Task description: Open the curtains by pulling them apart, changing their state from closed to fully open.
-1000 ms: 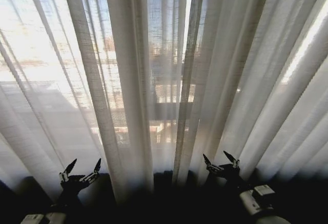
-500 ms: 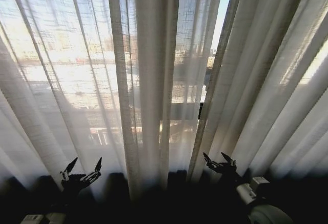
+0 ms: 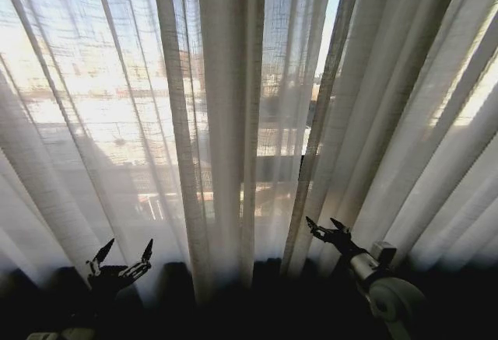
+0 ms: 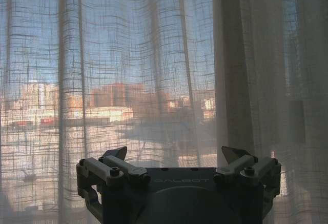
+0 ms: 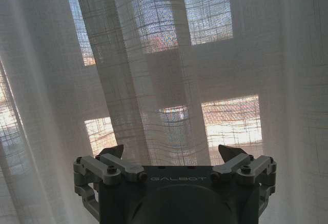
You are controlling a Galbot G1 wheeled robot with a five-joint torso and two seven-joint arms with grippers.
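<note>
The curtains (image 3: 233,122) hang drawn across the window, the two sheer panels meeting right of centre with a thin gap of sky high up. The left end effector (image 3: 120,258) waits low on the left, fingers spread, holding nothing. The right end effector (image 3: 327,229), also spread and empty, sits near the panels' meeting edge. Each wrist housing reads "GALBOT" (image 4: 182,181).

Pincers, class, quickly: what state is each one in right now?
Left pincer: open, holding nothing, low in front of the curtains.
Right pincer: open, holding nothing, by the curtains' middle edge.
</note>
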